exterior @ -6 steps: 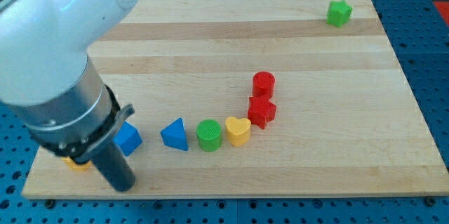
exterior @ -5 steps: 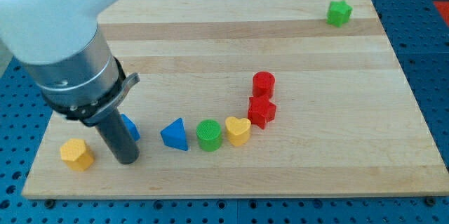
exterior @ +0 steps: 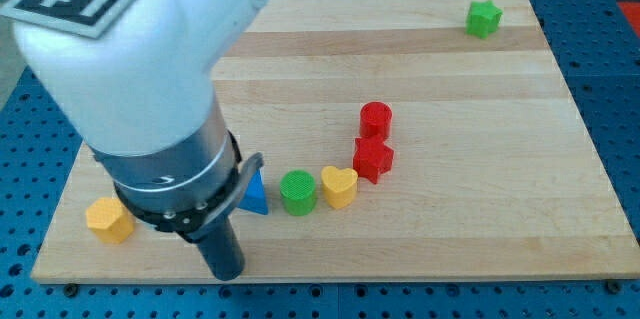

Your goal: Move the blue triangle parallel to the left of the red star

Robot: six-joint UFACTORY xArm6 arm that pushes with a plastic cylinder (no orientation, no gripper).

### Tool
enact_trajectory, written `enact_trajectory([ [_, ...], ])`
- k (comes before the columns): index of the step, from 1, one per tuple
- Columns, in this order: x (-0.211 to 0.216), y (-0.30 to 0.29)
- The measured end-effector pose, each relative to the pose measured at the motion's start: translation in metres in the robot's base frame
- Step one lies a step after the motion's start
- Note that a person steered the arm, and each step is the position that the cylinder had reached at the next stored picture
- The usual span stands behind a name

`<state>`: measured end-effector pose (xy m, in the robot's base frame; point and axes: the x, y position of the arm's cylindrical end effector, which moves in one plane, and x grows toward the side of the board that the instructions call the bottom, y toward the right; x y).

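Note:
The blue triangle (exterior: 255, 196) lies at the lower middle of the board, partly hidden behind my arm; only its left part is covered. The red star (exterior: 373, 159) sits to its right, further up the view, with a red cylinder (exterior: 376, 119) touching it just above. My tip (exterior: 228, 273) rests near the board's bottom edge, below and slightly left of the blue triangle, apart from it.
A green cylinder (exterior: 297, 192) and a yellow heart (exterior: 339, 186) stand in a row between the triangle and the star. A yellow block (exterior: 109, 219) lies at the bottom left. A green block (exterior: 483, 18) sits at the top right corner. My arm hides the blue cube.
My arm has swung to the right and down the view, now covering the blue cube and the left part of the blue triangle. The blocks still in view have not moved.

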<state>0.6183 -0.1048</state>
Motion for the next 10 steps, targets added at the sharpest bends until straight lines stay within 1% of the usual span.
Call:
enact_trajectory([
  [1, -0.035, 0.018],
  [3, -0.085, 0.036],
  [4, -0.127, 0.036],
  [5, -0.141, 0.028],
  [7, -0.147, 0.021],
  [8, -0.136, 0.034],
  [9, -0.102, 0.034],
  [10, -0.076, 0.03],
])
